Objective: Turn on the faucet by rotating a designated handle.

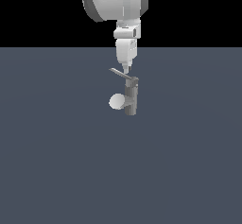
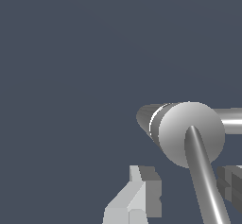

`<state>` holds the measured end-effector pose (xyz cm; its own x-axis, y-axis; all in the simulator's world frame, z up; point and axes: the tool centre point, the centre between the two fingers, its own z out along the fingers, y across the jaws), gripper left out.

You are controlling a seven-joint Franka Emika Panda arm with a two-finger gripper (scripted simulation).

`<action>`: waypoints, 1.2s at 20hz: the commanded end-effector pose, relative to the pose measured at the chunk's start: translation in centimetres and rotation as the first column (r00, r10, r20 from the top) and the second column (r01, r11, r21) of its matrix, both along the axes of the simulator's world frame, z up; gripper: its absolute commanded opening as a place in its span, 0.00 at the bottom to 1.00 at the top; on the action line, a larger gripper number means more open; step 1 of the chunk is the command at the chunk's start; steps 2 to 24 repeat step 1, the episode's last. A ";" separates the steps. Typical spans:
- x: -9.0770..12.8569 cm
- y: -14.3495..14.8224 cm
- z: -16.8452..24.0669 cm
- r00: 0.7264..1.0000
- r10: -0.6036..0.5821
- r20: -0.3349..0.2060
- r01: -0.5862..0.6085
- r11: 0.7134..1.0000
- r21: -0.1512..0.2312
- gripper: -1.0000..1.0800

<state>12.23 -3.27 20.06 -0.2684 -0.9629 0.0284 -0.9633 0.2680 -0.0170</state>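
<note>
The faucet (image 1: pixel 132 100) is a small grey upright post with a stubby spout ending in a pale round face (image 1: pixel 116 102), pointing to the exterior view's left. The handle (image 1: pixel 120 73), a thin grey lever, slants up from the post's top toward the exterior view's left. My gripper (image 1: pixel 125 68) comes straight down from above, its tips at the lever's height near mid-length. In the wrist view I look down on the faucet's round top (image 2: pixel 175 138). The handle (image 2: pixel 204 180) runs between my two fingers (image 2: pixel 139 194), which stand well apart on either side without touching it. The gripper (image 2: pixel 184 173) is open.
The faucet stands alone on a flat dark blue-grey floor (image 1: pixel 56 161) that fills both views. Behind it the background is black. My white arm (image 1: pixel 116 1) hangs directly above the post.
</note>
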 end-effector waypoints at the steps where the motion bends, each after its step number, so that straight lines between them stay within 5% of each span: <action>1: 0.5 6.4 -1.8 0.997 0.078 -0.008 -0.078 0.996 0.031 0.00; 24: 0.5 6.4 -1.8 0.997 0.078 -0.008 -0.078 0.996 0.031 0.00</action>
